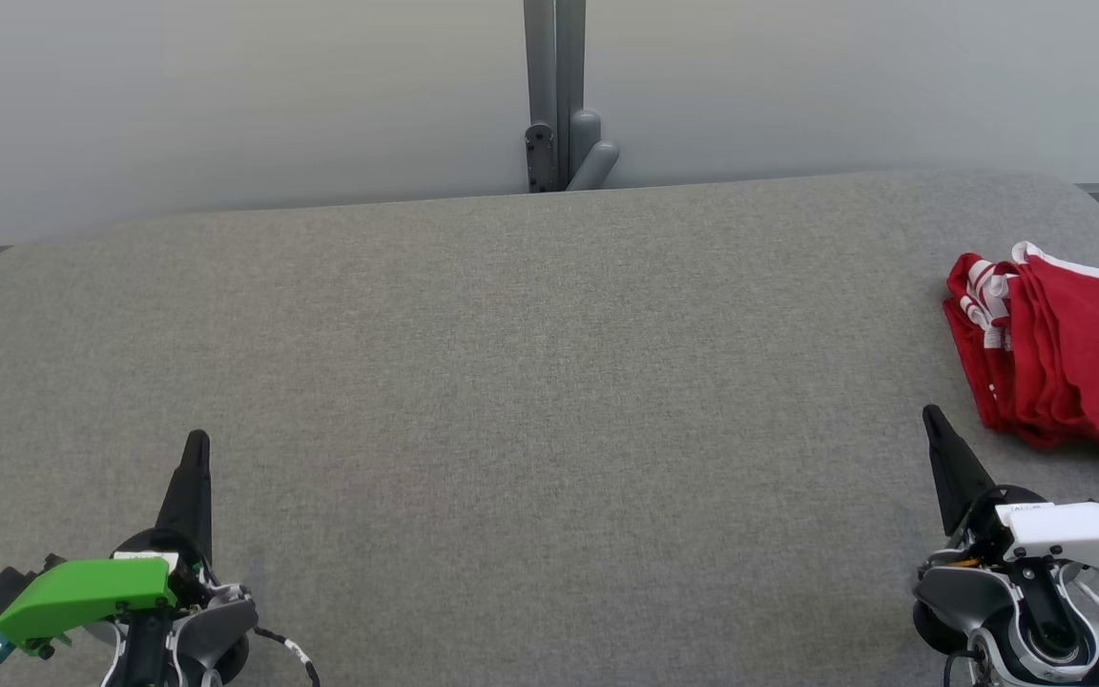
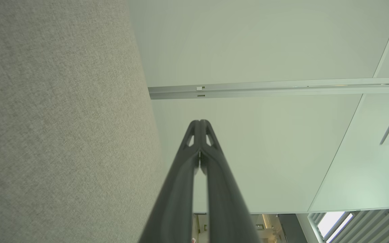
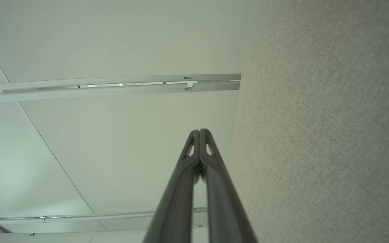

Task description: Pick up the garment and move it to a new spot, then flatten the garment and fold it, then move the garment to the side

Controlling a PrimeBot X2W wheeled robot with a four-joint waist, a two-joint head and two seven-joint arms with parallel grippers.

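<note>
I see the red garment (image 1: 1074, 353) bunched at the bench's (image 1: 530, 382) right edge, just ahead and outboard of my right gripper (image 1: 933, 416), its length running along that edge. My left gripper (image 1: 196, 441) sits well apart, near-left. The 2 pincers are closed, empty.

You'll find the garment (image 1: 1074, 353) at the far right of the grey fabric-covered surface (image 1: 511, 382), near its rounded back corner. It is red with white stripe trim (the stripes show along its left and upper edges). It lies gathered in a loose, layered bundle of stacked folds, not spread flat. Its right part runs past the head view's edge.
</note>
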